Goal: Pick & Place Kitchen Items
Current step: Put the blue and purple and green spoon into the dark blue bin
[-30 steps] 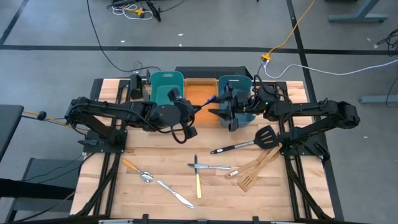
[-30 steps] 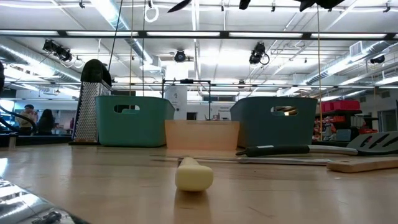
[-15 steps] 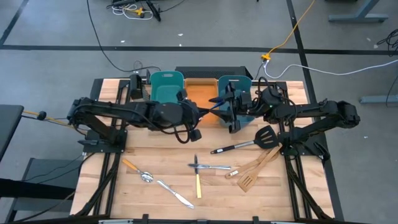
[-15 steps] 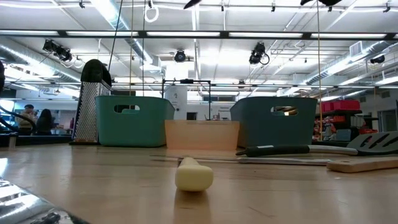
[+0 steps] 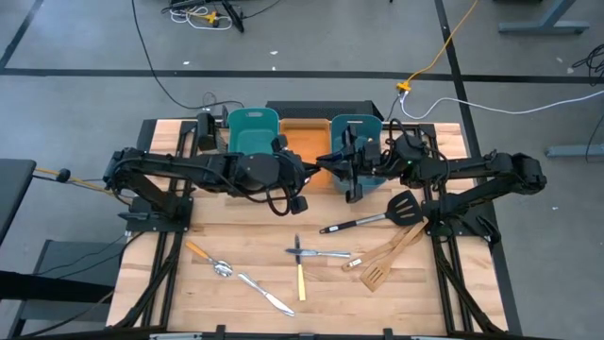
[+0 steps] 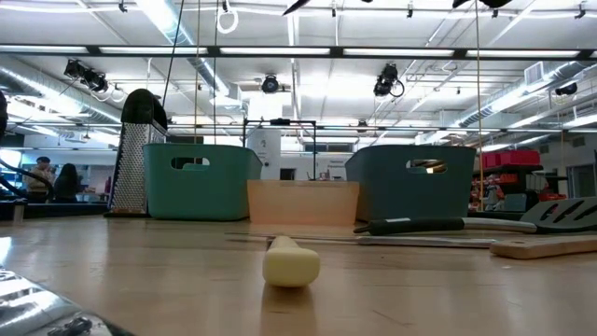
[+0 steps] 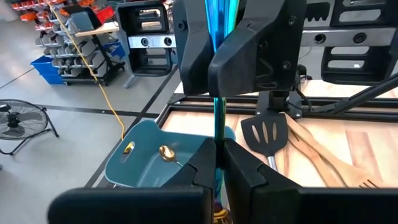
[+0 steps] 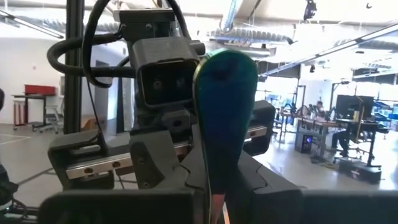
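Both tools meet above the bins, upper centre of the high view. The left tool (image 7: 219, 163) is clamped on a slim iridescent blue-green spoon (image 7: 217, 74), glossy metal. Its long axis runs between the tools, its rounded bowl toward the right tool (image 5: 342, 157), whose dark fingers (image 8: 261, 186) flank the bowl; a grip there I cannot tell. A black slotted spatula (image 5: 377, 216) lies on the wooden counter (image 5: 236, 236).

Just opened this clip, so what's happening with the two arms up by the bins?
Both arms meet above the orange bin, passing an iridescent blue spoon between them. The left gripper is shut on its handle, and the right gripper grips the same spoon. Spatulas, knives and spoons lie on the table.
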Controlling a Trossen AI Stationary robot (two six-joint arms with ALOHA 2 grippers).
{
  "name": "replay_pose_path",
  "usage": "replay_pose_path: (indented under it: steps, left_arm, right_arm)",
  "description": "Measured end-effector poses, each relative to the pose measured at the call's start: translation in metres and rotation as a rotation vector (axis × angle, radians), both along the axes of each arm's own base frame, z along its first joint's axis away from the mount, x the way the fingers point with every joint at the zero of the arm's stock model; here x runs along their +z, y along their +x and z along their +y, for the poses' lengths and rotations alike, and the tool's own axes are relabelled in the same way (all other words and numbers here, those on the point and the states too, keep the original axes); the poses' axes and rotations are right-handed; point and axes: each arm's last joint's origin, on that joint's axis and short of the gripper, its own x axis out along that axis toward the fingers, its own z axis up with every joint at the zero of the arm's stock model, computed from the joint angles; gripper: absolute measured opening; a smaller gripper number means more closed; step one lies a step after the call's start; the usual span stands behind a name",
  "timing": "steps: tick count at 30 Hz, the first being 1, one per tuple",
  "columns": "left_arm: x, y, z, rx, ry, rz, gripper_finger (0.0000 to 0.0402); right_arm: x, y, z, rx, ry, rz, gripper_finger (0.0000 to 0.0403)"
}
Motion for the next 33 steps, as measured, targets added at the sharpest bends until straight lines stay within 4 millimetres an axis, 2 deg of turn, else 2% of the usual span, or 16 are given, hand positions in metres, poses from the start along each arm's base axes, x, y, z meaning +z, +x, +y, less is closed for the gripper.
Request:
replay_pose_path:
  steps: [6,8,12,21,33]
  left_arm:
    - [-0.001,0.0,0.0,-0.007,0.022,0.019,0.0036]
    - [-0.002,-0.001,0.0,-0.001,0.033,0.039,0.0047]
    - [-0.004,-0.002,0.001,0.022,0.065,0.073,0.0062]
    - [-0.013,-0.019,0.006,0.138,0.134,0.239,0.006]
    - [-0.031,-0.04,0.01,0.199,0.085,0.456,0.006]
  right_arm:
    - [-0.001,0.0,0.0,-0.012,0.001,0.013,0.0029]
    - [-0.003,0.001,0.0,-0.014,0.002,0.032,0.0007]
    - [-0.004,0.001,-0.001,-0.041,0.012,0.041,0.0002]
    - [-0.008,0.0,-0.005,-0.117,0.03,0.103,0.0001]
    - [-0.008,-0.026,-0.03,-0.347,0.088,0.258,0.0001]
